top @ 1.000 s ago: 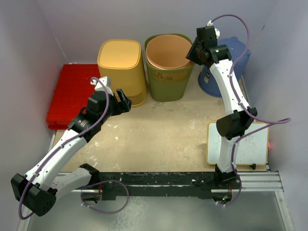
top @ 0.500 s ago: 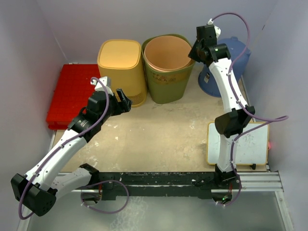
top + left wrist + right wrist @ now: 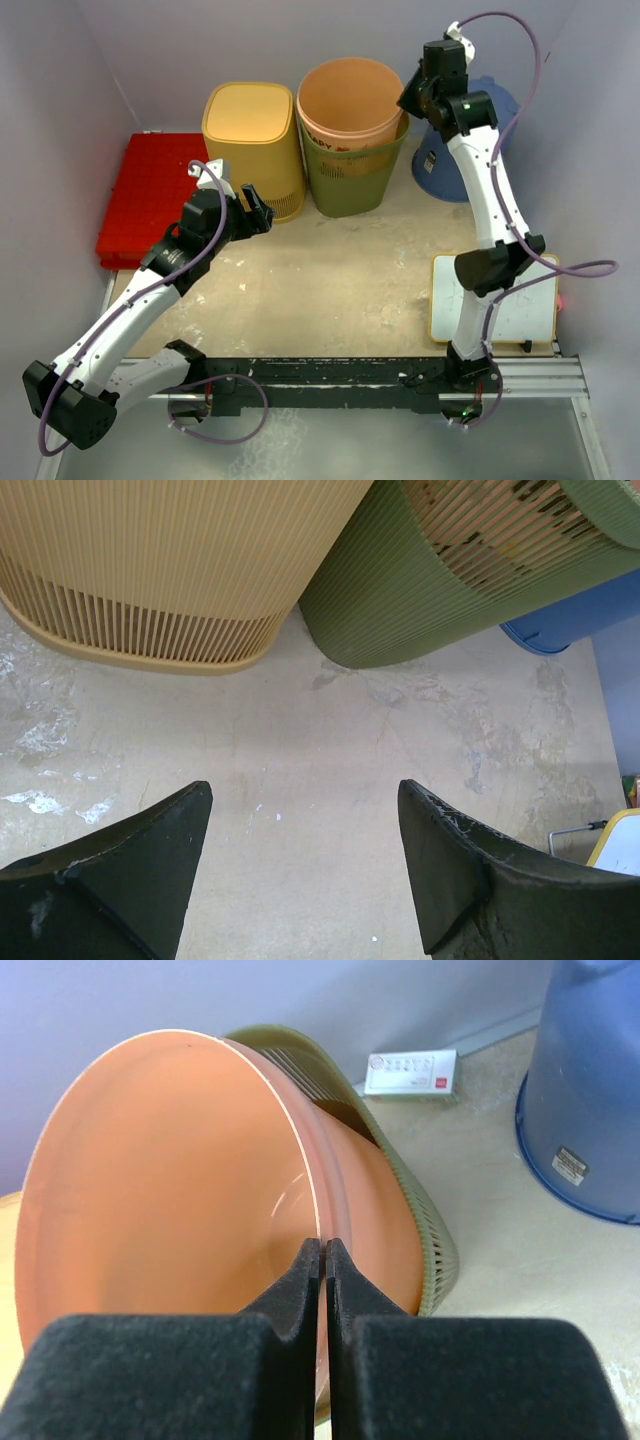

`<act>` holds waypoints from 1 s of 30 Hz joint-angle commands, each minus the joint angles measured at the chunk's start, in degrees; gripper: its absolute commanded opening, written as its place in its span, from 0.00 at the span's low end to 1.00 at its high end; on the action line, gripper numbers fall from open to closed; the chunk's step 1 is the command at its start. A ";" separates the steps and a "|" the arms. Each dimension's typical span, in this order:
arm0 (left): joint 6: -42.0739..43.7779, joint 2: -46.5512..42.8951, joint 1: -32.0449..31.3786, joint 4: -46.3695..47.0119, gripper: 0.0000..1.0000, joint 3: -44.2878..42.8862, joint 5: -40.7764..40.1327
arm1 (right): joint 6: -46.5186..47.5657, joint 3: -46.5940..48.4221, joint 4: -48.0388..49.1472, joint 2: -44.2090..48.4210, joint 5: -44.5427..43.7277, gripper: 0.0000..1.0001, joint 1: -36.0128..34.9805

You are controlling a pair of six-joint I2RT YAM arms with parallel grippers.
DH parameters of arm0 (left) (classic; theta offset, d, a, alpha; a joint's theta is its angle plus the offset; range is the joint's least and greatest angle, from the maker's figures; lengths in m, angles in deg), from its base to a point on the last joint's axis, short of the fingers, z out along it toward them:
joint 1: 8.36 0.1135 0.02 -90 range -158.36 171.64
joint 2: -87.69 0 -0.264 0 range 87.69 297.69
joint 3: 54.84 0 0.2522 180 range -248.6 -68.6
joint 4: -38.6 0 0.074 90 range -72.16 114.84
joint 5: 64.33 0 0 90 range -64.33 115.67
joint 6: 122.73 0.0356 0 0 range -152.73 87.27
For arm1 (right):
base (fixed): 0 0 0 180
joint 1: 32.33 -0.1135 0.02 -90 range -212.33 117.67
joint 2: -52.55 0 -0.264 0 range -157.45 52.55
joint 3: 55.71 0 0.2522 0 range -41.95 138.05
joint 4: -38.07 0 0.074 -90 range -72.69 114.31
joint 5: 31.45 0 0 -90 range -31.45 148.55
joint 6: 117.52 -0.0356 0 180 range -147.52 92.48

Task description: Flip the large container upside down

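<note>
Only wrist view, right claw [image 3: 322,1252] pinching orange container [image 3: 160,1190] rim

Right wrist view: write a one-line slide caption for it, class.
Right gripper shut on the rim of the orange container nested in the green slatted basket.

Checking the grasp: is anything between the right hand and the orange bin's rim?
Nothing visible. The right hand is shut on the rim of the orange bin, which sits nested in the green basket.
</note>
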 commanded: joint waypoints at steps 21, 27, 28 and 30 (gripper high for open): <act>-7.70 3.27 -0.05 11.98 0.88 -17.95 -0.36 | -0.40 -7.82 13.82 16.81 2.65 0.00 -0.27; -11.63 14.42 -0.05 10.33 0.91 -30.64 0.47 | -0.29 -8.00 13.66 16.45 2.87 0.00 -0.27; -12.03 16.31 -0.05 8.98 0.91 -32.65 0.96 | -0.17 -8.01 13.47 16.40 2.87 0.00 -0.27; -12.51 18.63 -0.05 8.31 0.91 -35.23 2.73 | 0.20 -8.32 12.99 16.48 2.72 0.00 -0.27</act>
